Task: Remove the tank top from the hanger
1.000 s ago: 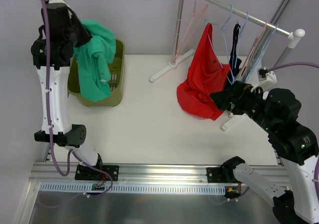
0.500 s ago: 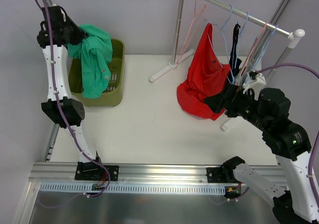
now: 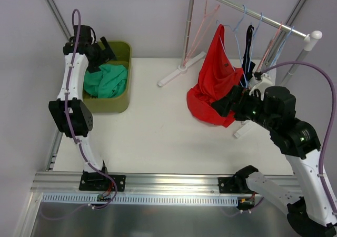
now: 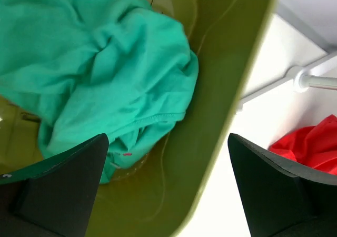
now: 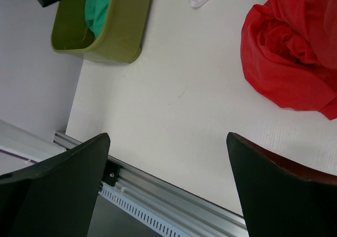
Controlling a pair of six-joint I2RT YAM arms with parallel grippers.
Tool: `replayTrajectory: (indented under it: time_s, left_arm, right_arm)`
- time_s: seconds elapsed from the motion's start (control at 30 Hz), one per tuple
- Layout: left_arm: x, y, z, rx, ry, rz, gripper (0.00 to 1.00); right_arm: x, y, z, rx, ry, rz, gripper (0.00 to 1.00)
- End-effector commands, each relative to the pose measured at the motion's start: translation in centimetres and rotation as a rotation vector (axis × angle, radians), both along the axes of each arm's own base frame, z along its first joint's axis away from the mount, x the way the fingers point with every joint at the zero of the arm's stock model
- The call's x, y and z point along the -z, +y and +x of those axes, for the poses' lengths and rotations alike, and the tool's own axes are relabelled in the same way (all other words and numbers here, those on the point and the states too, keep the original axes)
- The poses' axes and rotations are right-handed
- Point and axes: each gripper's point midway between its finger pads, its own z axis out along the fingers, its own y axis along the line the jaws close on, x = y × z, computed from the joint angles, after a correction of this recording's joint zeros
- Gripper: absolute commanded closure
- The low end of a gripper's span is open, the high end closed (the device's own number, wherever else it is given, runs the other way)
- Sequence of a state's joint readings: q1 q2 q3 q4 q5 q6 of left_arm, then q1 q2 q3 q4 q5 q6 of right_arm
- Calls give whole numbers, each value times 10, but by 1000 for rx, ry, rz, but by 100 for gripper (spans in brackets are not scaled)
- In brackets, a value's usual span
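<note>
A red tank top (image 3: 213, 89) hangs from a light blue hanger (image 3: 232, 55) on the rack's rail (image 3: 253, 16). Its lower part lies bunched on the table. My right gripper (image 3: 224, 106) is open at the lower right edge of the red cloth, with nothing between its fingers. The right wrist view has the red tank top (image 5: 295, 63) at upper right, above and right of the open right gripper (image 5: 168, 195). My left gripper (image 3: 105, 50) hangs open and empty over the olive basket (image 3: 113, 105). A green garment (image 3: 108, 80) lies inside that basket, and the left wrist view shows the green garment (image 4: 95, 68) above the open left gripper (image 4: 168, 195).
A dark garment (image 3: 248, 47) and several bare hangers share the rail. The rack's white foot (image 3: 176, 73) lies on the table to the left of the red cloth, and another foot (image 3: 243, 129) is at the right. The basket stands at the table's far left corner.
The left arm came down over the basket and its gripper opened; the green garment dropped from it into the basket. The right arm shifted slightly left towards the red cloth.
</note>
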State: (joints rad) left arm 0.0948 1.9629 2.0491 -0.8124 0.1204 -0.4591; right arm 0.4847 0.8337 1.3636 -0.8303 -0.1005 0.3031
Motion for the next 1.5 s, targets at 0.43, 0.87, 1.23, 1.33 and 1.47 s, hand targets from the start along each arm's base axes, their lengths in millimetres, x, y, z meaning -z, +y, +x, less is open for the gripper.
replayTrajectory:
  time_s: [0.43, 0.87, 1.23, 1.33, 1.47]
  left_arm:
    - [-81, -46, -234, 147, -266, 212, 1]
    - [-29, -56, -283, 338, -192, 228, 1]
    - [-22, -73, -279, 419, -155, 168, 1]
    - [-17, -74, -279, 428, -137, 162, 1]
    - [-18, -75, -279, 432, -141, 157, 1]
  right_arm:
    - [-66, -40, 126, 149, -146, -494, 12]
    - [-49, -71, 208, 208, -118, -702, 30]
    - [-37, -64, 228, 193, -91, -604, 66]
    - [-38, -56, 228, 191, -86, -547, 74]
    - [-40, -53, 229, 236, -72, -475, 95]
